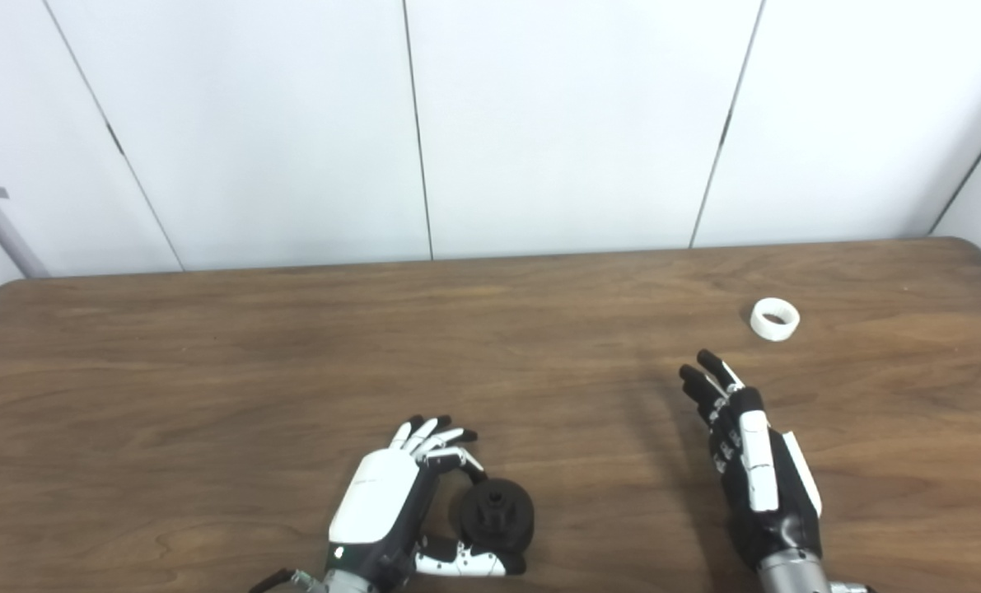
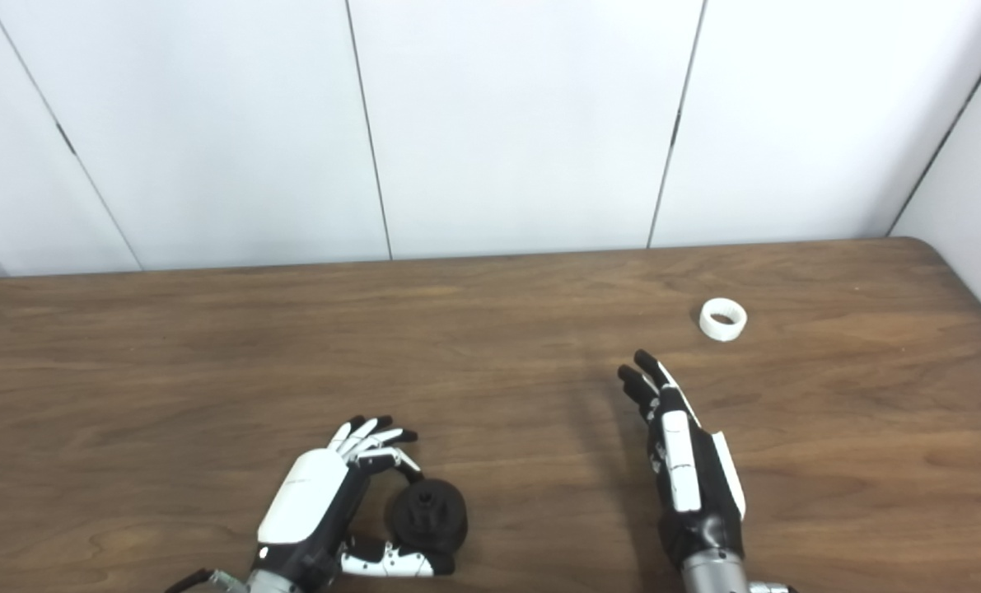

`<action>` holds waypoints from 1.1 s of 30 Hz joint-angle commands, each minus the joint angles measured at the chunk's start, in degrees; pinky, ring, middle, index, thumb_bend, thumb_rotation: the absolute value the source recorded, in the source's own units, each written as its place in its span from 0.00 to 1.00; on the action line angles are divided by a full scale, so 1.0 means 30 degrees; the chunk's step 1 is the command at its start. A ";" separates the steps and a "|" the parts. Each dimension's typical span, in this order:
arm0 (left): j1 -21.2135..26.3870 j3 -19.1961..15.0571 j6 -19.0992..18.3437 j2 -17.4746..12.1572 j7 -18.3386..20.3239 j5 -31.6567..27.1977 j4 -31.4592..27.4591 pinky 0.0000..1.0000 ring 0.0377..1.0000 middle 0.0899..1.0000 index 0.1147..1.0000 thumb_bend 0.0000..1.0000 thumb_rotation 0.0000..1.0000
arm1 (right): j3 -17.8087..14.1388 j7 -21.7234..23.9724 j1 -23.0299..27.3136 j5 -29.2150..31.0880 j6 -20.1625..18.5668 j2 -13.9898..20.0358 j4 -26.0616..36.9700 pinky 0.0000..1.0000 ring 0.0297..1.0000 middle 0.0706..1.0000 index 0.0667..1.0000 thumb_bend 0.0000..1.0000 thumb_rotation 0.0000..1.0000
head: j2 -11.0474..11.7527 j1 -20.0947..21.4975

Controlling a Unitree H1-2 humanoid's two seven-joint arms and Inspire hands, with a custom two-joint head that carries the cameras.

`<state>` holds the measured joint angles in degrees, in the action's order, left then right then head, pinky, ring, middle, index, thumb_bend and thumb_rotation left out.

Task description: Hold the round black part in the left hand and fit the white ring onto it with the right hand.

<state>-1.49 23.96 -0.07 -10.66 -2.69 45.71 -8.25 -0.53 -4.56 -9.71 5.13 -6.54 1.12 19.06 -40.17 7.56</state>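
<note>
- Resting my left robot hand (image 1: 391, 502) low on the wooden worktop (image 1: 292, 354), I curl fingers and thumb loosely around the round black part (image 1: 497, 515); the part sits on the wood between them, and I cannot tell whether I grip it.
- My right robot hand (image 1: 749, 461) hovers edge-up with fingers stretched out and holds nothing.
- The white ring (image 1: 775, 319) lies flat on the worktop beyond my right fingertips, apart from them, towards the far right corner.
</note>
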 commanded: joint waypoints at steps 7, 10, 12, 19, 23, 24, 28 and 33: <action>-0.0351 -0.0082 0.0893 -0.0668 -0.0358 0.0483 0.0634 1.00 0.92 0.81 0.42 0.52 0.06 | -0.1014 -0.0631 0.0739 -0.1612 -0.0949 0.0195 0.1325 0.87 0.88 0.86 0.81 0.59 0.49 | 0.0001 0.1410; -0.0320 -0.0224 0.1034 -0.0858 -0.0245 0.0325 0.0665 1.00 0.91 0.80 0.42 0.52 0.06 | -0.1226 -0.1247 0.1558 -0.4146 -0.1779 0.0777 0.1552 0.83 0.85 0.82 0.78 0.59 0.43 | -0.0009 0.2231; -0.0281 -0.0323 0.1104 -0.1041 -0.0055 0.0313 0.0642 1.00 0.91 0.81 0.42 0.52 0.06 | -0.1452 -0.1204 0.2167 -0.4933 -0.2068 0.1358 0.1529 0.88 0.88 0.84 0.78 0.59 0.39 | 0.0007 0.2743; -0.0246 -0.0866 0.1686 -0.1507 0.0142 -0.0262 0.0805 1.00 0.90 0.80 0.42 0.52 0.06 | -0.1403 -0.0991 0.4419 -0.8947 -0.2837 0.4207 0.0471 0.87 0.85 0.81 0.77 0.76 0.29 | 0.0189 0.4486; -0.0277 -0.1169 0.2118 -0.1632 0.0139 -0.0457 0.0940 1.00 0.90 0.80 0.42 0.52 0.06 | -0.1279 -0.0536 0.5611 -1.0279 -0.3229 0.5612 -0.0397 0.89 0.88 0.83 0.77 0.83 0.23 | 0.0263 0.4992; -0.0291 -0.1226 0.2185 -0.1642 0.0143 -0.0464 0.0948 1.00 0.89 0.80 0.42 0.52 0.06 | -0.1261 -0.0422 0.5769 -1.0469 -0.3374 0.5778 -0.0497 0.90 0.89 0.85 0.77 0.83 0.23 | 0.0266 0.5027; -0.0374 -0.1479 0.2277 -0.1736 0.0469 -0.0557 0.0767 1.00 0.89 0.80 0.42 0.52 0.06 | -0.1158 0.0178 0.6940 -1.1359 -0.3818 0.6972 -0.1520 0.89 0.90 0.86 0.76 0.86 0.23 | 0.0314 0.5507; -0.0439 -0.1645 0.2342 -0.1787 0.0595 -0.0461 0.0714 1.00 0.89 0.80 0.42 0.52 0.06 | -0.0821 0.1202 0.8169 -1.2234 -0.4814 0.7977 -0.2520 0.95 0.94 0.90 0.76 0.86 0.26 | 0.0343 0.5704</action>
<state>-2.04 19.48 7.50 -14.85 -1.43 43.52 -6.84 -2.93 -1.23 12.00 -30.44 -20.93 23.31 11.04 -39.11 24.61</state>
